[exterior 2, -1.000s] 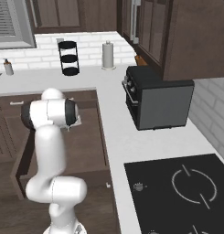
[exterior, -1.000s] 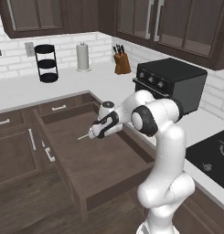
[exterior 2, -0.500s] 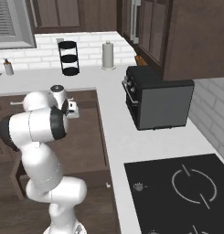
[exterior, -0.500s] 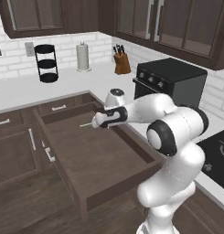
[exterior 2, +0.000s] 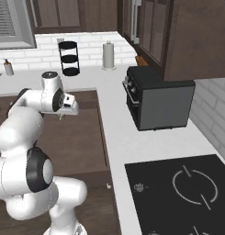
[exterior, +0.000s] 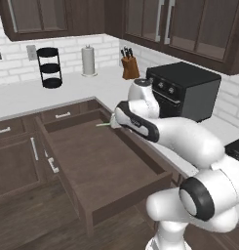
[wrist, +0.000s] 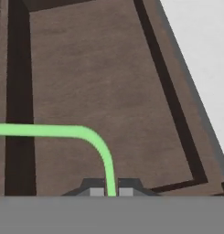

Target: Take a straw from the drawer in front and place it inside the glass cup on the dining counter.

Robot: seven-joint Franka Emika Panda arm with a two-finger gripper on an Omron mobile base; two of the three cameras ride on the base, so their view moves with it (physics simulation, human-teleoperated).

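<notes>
A: Left base view first. What's there?
B: The drawer (exterior: 99, 161) is pulled out wide, its floor bare. The white arm reaches over the drawer's back right corner, and the hand (exterior: 112, 123) sits there, closed on the straw (exterior: 103, 125), whose pale green end sticks out to the left above the drawer.
A: And around it?
B: The white tabletop (exterior: 23, 100) carries a black tiered rack (exterior: 49, 67), a paper towel roll (exterior: 88, 60), a knife block (exterior: 129, 68) and a black oven (exterior: 187, 89).

A: Right base view?
B: The arm bends over the open drawer (exterior 2: 81, 137). The oven (exterior 2: 157, 98) stands on the tabletop (exterior 2: 132, 142), the cooktop (exterior 2: 182, 193) nearer.

A: Hand view?
B: The fingertips (wrist: 96, 191) pinch the straw (wrist: 93, 139). It rises between them, curves and runs off to the left edge, above the drawer (wrist: 99, 77) floor.
</notes>
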